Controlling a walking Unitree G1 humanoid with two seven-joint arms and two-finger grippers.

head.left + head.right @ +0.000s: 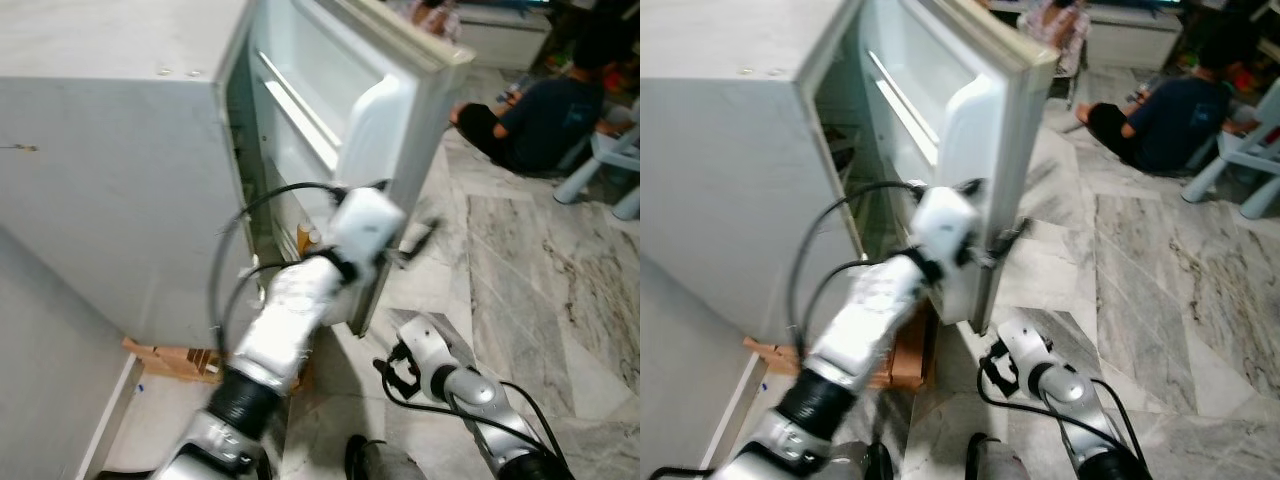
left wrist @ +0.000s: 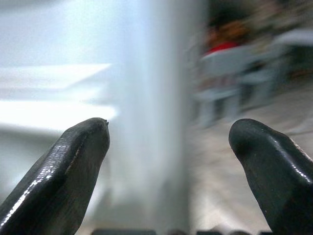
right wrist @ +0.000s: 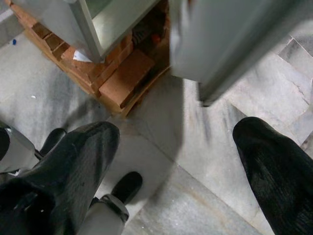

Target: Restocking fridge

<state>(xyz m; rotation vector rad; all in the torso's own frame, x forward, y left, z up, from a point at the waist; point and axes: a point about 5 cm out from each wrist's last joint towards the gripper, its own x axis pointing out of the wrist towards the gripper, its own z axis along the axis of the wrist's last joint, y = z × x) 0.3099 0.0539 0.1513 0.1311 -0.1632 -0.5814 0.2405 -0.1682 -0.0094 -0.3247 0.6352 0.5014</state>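
The pale grey fridge stands on my left with its white door swung open toward me. My left arm reaches up to the door's free edge. The left gripper is at that edge and open. In the blurred left wrist view the door's pale edge runs between its fingers; contact cannot be made out. My right gripper hangs low over the marble floor, open and holding nothing. A small yellowish item shows low inside the fridge.
Red bricks prop up the fridge base. A person sits on the floor at the far right beside a pale blue plastic chair. My own foot is just below the right gripper. Marble floor spreads to the right.
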